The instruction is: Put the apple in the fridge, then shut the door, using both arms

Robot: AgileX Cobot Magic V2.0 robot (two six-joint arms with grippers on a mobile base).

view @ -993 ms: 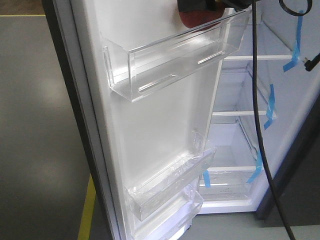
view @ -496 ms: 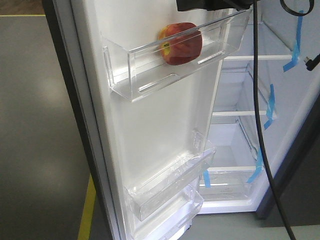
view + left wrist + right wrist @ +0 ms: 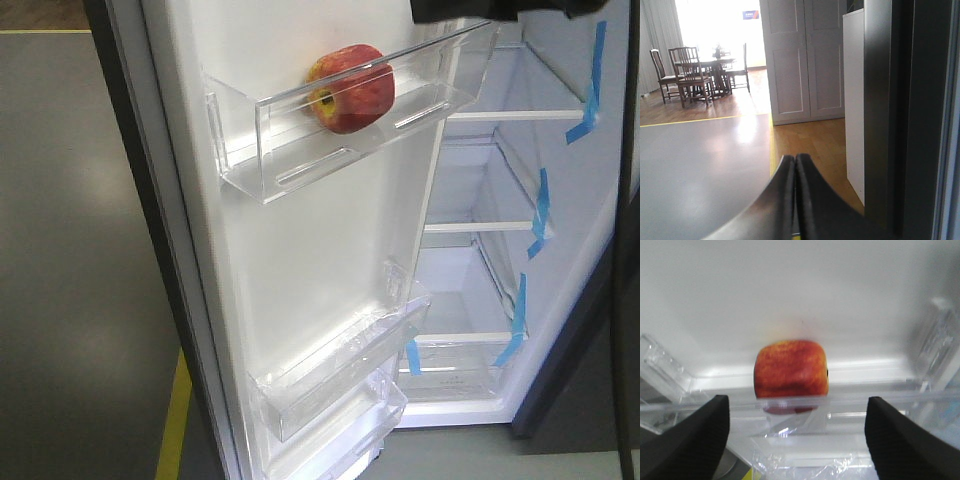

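Observation:
The red apple (image 3: 350, 88) with its yellow stem patch rests in the top clear bin (image 3: 300, 140) on the inside of the open door (image 3: 300, 250). The fridge (image 3: 575, 230) stands open to the right, with a white interior. In the right wrist view my right gripper (image 3: 797, 400) is open, its black fingers (image 3: 695, 440) wide apart in front of the bin, and the apple (image 3: 790, 370) lies free behind the bin's rim. My left gripper (image 3: 795, 158) is shut on nothing, beside a dark grey fridge panel (image 3: 890, 100).
Two lower clear bins (image 3: 340, 370) jut from the door. Glass shelves (image 3: 480, 227) with blue tape strips (image 3: 540, 200) fill the interior. A yellow line (image 3: 172, 420) crosses the grey floor. White cupboard doors (image 3: 800, 60) and a dining table with chairs (image 3: 695, 70) stand far behind.
The right gripper let go of the apple into the top door bin and drew back up and to the right. The apple settled slightly leftward. The dangling cable moved to the right edge of the front view.

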